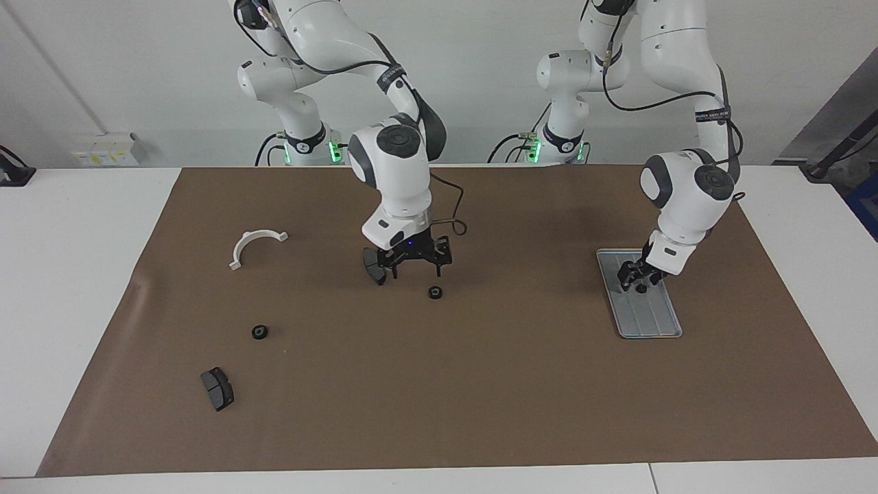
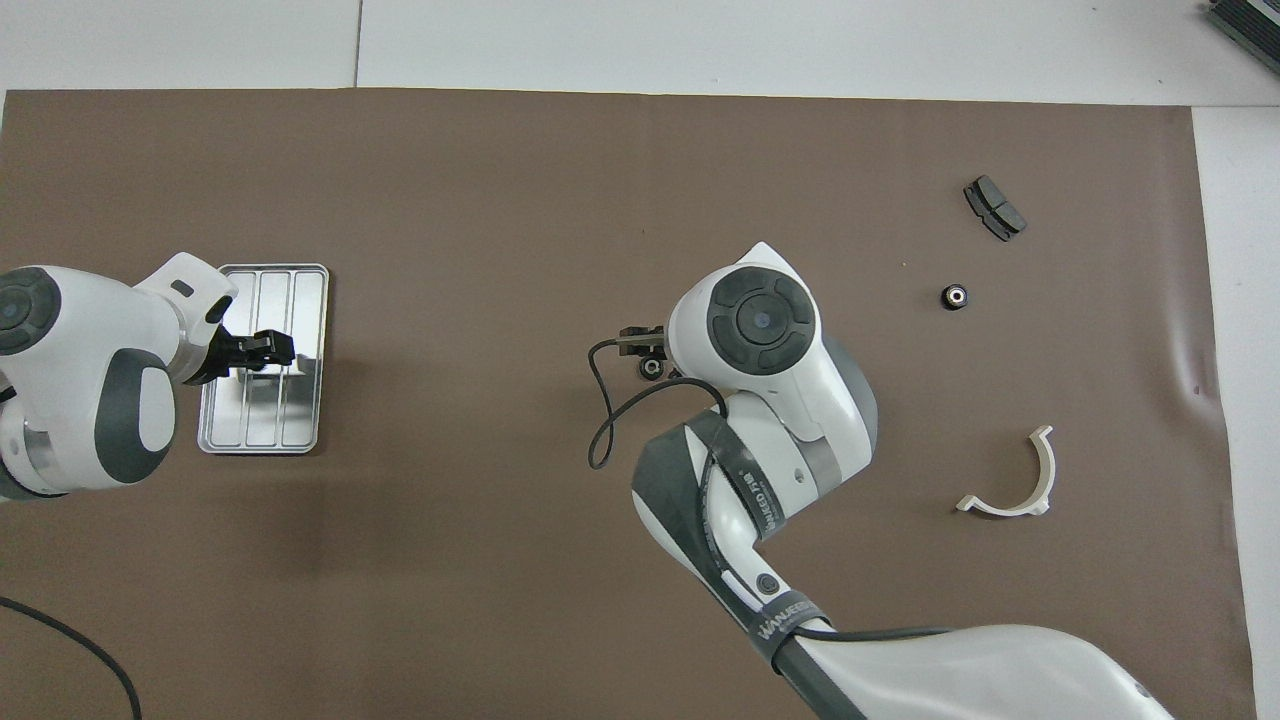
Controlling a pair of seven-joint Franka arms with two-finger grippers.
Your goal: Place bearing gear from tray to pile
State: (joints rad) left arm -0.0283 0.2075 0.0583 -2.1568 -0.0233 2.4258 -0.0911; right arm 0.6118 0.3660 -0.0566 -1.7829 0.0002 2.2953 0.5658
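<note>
Scattered toward the right arm's end of the table: the pile, with a white half-ring bracket (image 1: 255,245), a black ring (image 1: 258,332) and a dark slab (image 1: 217,388) well apart on the brown mat (image 1: 480,412).

At mid-table, right gripper (image 1: 415,269) hanging with jaws spread and empty, over the gap between a second slab (image 1: 372,266) and a second ring (image 1: 434,293). Moving in, by the look of it.

At the left arm's end, left gripper (image 1: 639,281) low over the tray (image 1: 648,335), straddling the bearing gear (image 1: 641,289), which sits in the tray's half nearer the robots. Jaws still wide but closing, the gear not yet gripped.

Pick-up step, most likely. Next: firm closure.

Tray's long axis running away from the robots. Gear small and round, no long axis; facing of its bore not readable.
</note>
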